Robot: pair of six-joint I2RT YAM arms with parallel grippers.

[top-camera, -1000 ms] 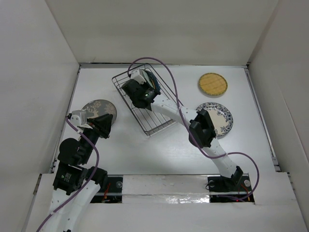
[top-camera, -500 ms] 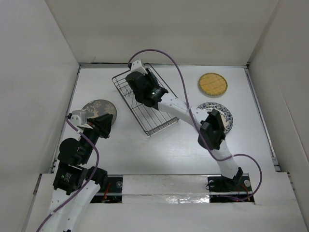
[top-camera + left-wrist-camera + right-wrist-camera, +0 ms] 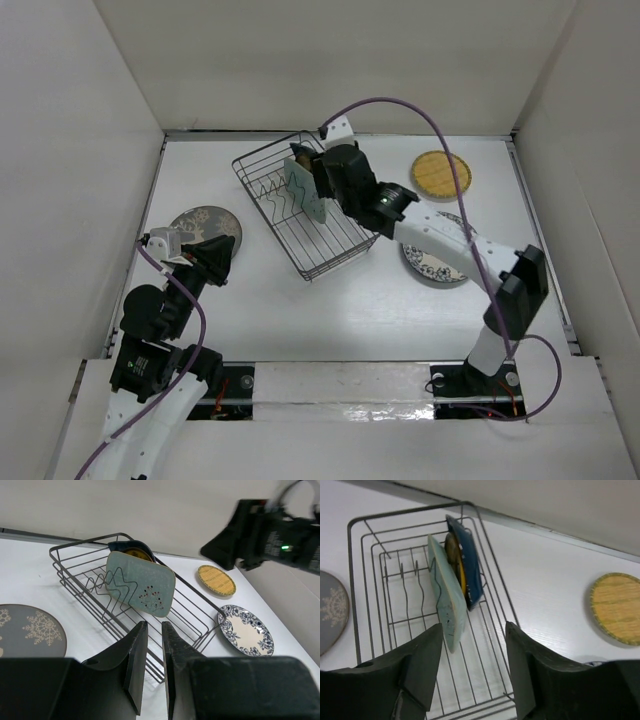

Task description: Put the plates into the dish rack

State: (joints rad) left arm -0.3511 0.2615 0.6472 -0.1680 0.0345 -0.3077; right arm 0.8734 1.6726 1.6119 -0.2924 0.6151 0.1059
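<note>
The dish rack (image 3: 243,170), a dark wire basket, stands at the back middle of the table. Three plates stand on edge in it: a pale green rectangular one (image 3: 447,595), a yellow one (image 3: 454,560) and a dark blue one (image 3: 467,562). My right gripper (image 3: 474,627) hovers open just above the rack beside the green plate (image 3: 305,190), with nothing between its fingers. The grey snowflake plate (image 3: 200,222) lies flat at the left. My left gripper (image 3: 215,262) is next to it, its fingers only narrowly apart and empty (image 3: 154,625).
A yellow woven-look round plate (image 3: 441,173) lies at the back right. A blue-and-white patterned plate (image 3: 440,262) lies in front of it, partly under the right arm. White walls close in the table on three sides.
My right gripper has opened and let go of the pale green plate, which now stands in the rack. The right arm has drawn back to the right. The left arm has not moved.
</note>
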